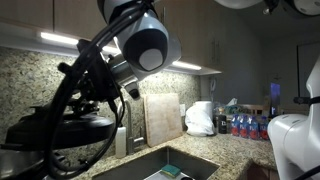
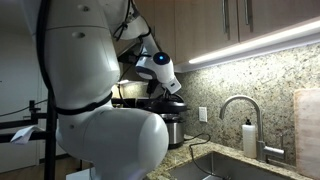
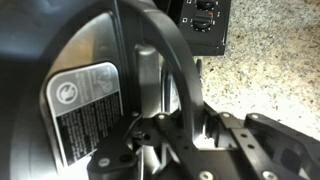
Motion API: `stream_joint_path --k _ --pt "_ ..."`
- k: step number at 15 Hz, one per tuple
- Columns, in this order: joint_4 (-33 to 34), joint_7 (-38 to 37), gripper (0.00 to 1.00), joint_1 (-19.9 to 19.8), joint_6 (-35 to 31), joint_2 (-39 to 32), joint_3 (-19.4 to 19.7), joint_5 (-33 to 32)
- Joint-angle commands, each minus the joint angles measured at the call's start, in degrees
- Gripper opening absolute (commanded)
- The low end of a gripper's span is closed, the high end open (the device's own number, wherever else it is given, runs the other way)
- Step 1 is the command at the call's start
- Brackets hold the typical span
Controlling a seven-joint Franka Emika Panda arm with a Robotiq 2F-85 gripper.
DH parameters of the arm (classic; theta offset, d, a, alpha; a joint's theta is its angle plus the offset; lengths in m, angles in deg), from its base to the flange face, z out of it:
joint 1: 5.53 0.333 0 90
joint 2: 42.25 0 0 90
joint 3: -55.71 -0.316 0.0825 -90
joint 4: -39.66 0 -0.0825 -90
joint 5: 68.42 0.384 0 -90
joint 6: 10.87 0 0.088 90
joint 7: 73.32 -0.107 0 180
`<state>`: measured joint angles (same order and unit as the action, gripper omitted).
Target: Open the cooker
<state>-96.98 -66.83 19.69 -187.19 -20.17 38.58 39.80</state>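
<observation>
"Gripper [image 3: 165, 128] first: is it clamped on anything?"

"Yes. In the wrist view a dark arched handle [image 3: 172, 55] runs straight in between the jaws, and they press on it."

"And the cooker?"

"Directly beneath the gripper. The cooker [image 2: 173, 130] sits on the granite counter [image 3: 270, 70], and its labelled lid [image 3: 85, 100] fills the view under the wrist. The lid is raised off the cooker. I judge the arm hangs over it this way because the handle is the one part to lift by, so the jaws straddle it across its width."

"Anything beyond?"

"Well past the gripper, a cutting board [image 1: 163, 115] stands propped upright, with a sink [image 1: 140, 165] in front of it — both look clear of any upward pull on the lid."
</observation>
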Motion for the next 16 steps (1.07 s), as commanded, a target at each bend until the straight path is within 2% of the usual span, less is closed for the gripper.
stream_joint_path --k 1,2,9,10,16 --pt "-3.9 -4.4 0.02 1.9 -3.0 7.4 0.6 1.0" --pt "-5.4 -8.5 0.02 -1.7 -2.1 9.0 -2.4 -1.3" --pt "-11.4 -14.9 0.02 -5.0 -0.8 14.8 -0.5 -2.8" --pt "-11.7 -14.2 0.02 -2.4 -2.3 14.7 2.5 -3.0" --pt "-14.8 -16.1 0.02 -1.5 -3.3 16.9 8.4 -8.2"
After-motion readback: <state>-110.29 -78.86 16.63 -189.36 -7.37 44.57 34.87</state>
